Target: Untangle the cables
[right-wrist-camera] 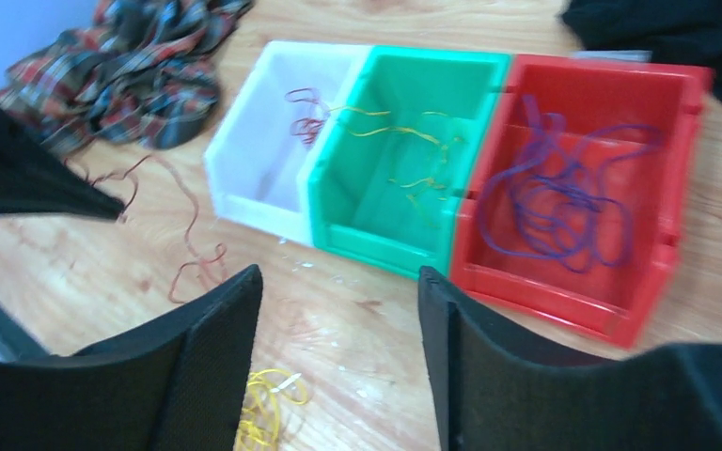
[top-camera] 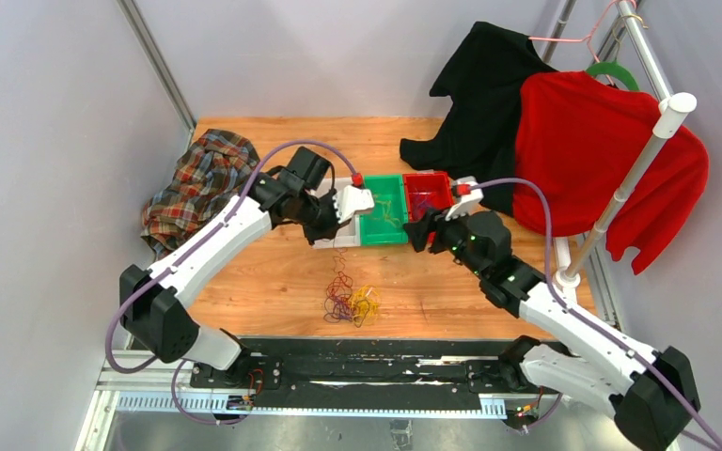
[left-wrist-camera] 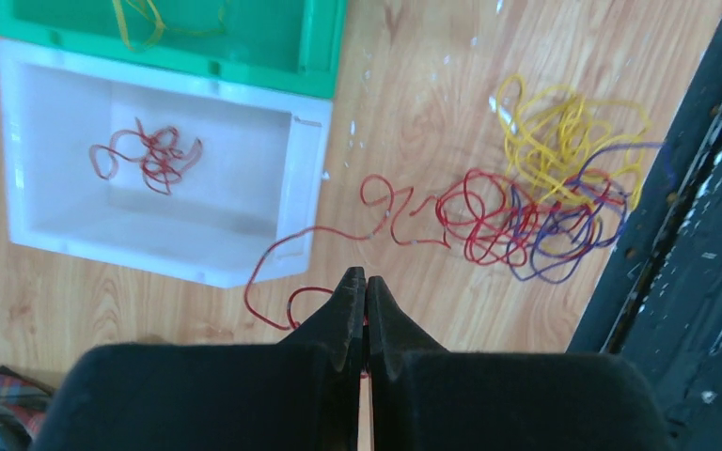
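A tangle of red, yellow and purple cables [top-camera: 351, 301] lies on the wooden table near its front edge. In the left wrist view the tangle [left-wrist-camera: 545, 202] trails one red cable [left-wrist-camera: 404, 225] toward my left gripper [left-wrist-camera: 366, 280], which is shut on it above the table. That gripper [top-camera: 362, 199] hovers by the bins. My right gripper [right-wrist-camera: 338, 277] is open and holds nothing, over bare wood in front of the bins. The white bin [right-wrist-camera: 244, 160] holds a red cable, the green bin [right-wrist-camera: 385, 244] yellow ones, and the red bin [right-wrist-camera: 564, 291] purple ones.
A plaid cloth [top-camera: 197, 183] is heaped at the table's left edge. A black garment [top-camera: 479, 103] and a red shirt [top-camera: 592, 160] hang from a rack pole [top-camera: 630, 183] at the right. A black rail [top-camera: 357, 362] runs along the front edge.
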Action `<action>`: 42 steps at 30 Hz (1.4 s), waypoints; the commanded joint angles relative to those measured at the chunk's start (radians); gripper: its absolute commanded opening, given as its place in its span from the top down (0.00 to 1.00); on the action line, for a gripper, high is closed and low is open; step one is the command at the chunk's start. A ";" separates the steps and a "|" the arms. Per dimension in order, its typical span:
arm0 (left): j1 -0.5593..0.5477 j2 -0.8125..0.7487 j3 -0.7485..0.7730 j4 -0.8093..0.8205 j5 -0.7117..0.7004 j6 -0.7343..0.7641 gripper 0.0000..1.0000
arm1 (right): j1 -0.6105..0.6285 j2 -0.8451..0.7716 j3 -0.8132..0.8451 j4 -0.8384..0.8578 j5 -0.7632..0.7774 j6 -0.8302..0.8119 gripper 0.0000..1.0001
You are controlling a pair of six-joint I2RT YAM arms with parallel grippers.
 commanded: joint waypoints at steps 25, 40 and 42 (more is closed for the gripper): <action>-0.003 -0.115 0.508 -0.245 0.138 -0.131 1.00 | 0.362 0.663 0.250 0.592 -0.117 0.020 0.35; -0.003 -0.052 0.924 -0.240 -0.101 0.126 1.00 | 0.377 0.754 0.148 0.632 -0.107 0.137 0.44; -0.005 -0.039 1.001 -0.235 -0.143 0.170 1.00 | 0.382 0.761 0.138 0.627 -0.098 0.152 0.46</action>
